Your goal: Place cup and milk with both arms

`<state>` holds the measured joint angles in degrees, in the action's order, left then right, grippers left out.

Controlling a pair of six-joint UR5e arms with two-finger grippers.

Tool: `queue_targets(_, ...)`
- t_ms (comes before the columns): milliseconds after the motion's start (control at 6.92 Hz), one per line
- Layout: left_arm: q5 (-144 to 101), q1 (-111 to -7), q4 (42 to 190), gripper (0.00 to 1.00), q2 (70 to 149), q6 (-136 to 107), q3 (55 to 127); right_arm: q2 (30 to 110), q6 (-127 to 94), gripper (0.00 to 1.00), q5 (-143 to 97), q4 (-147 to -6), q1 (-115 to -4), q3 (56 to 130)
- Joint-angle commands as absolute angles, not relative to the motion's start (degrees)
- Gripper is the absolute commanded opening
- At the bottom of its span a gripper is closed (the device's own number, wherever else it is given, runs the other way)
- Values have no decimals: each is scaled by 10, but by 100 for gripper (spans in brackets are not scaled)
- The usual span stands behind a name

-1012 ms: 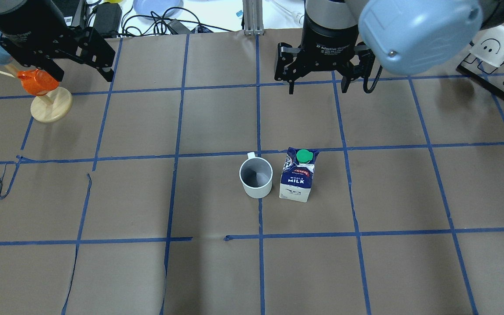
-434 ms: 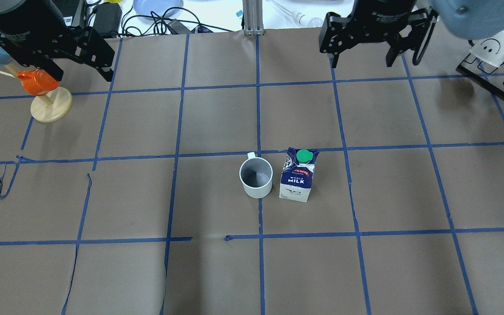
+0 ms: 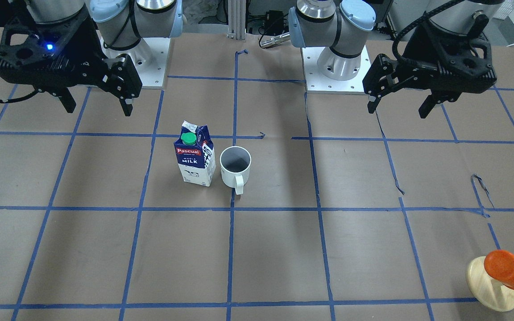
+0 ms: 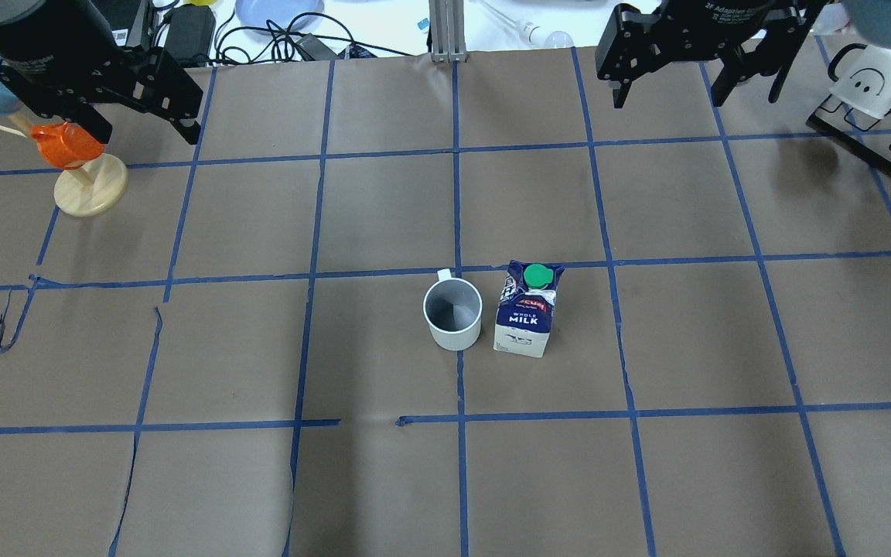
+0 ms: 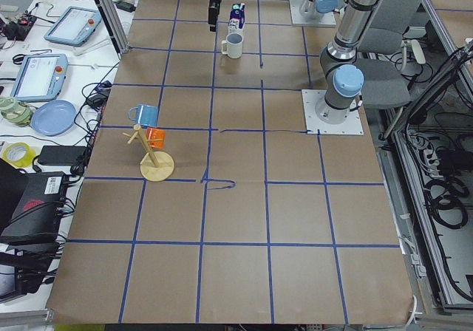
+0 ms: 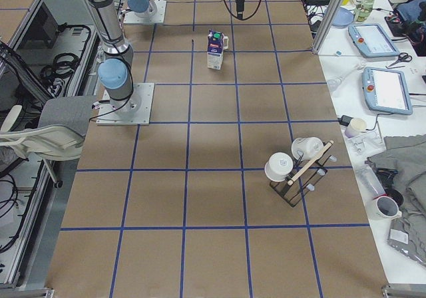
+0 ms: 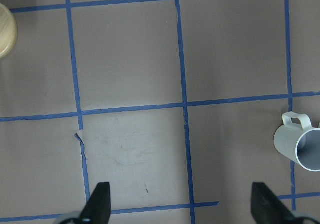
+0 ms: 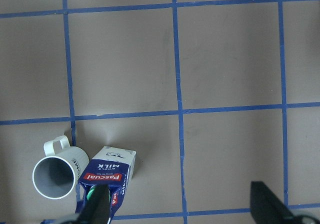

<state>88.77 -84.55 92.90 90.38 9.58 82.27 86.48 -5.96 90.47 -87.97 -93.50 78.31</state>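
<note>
The white cup (image 4: 453, 313) with a dark grey inside stands upright near the table's middle, its handle pointing away from the robot. The milk carton (image 4: 527, 313), navy and white with a green cap, stands upright just beside it on the robot's right. Both also show in the front view, cup (image 3: 235, 167) and milk (image 3: 194, 156). My left gripper (image 4: 145, 131) is open and empty, high over the far left. My right gripper (image 4: 667, 100) is open and empty, high over the far right. The right wrist view shows the milk (image 8: 107, 171) and the cup (image 8: 57, 171) below the open fingers.
A wooden mug tree (image 4: 90, 186) with an orange cup and a blue cup stands at the far left. A black rack (image 4: 879, 100) with white cups stands at the far right. Cables and a plate lie beyond the table's far edge.
My right gripper has moved from above the far middle of the table out to the far right. The left gripper, cup and milk have not moved.
</note>
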Motion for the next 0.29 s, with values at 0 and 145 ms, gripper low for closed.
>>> queue_targets(0,889,-846,928,100,905,98,823,865,-60,100,900,-877,-934,786)
queue_targets(145,889,-846,929,100,905,98,823,865,-56,100,899,-877,-935,787)
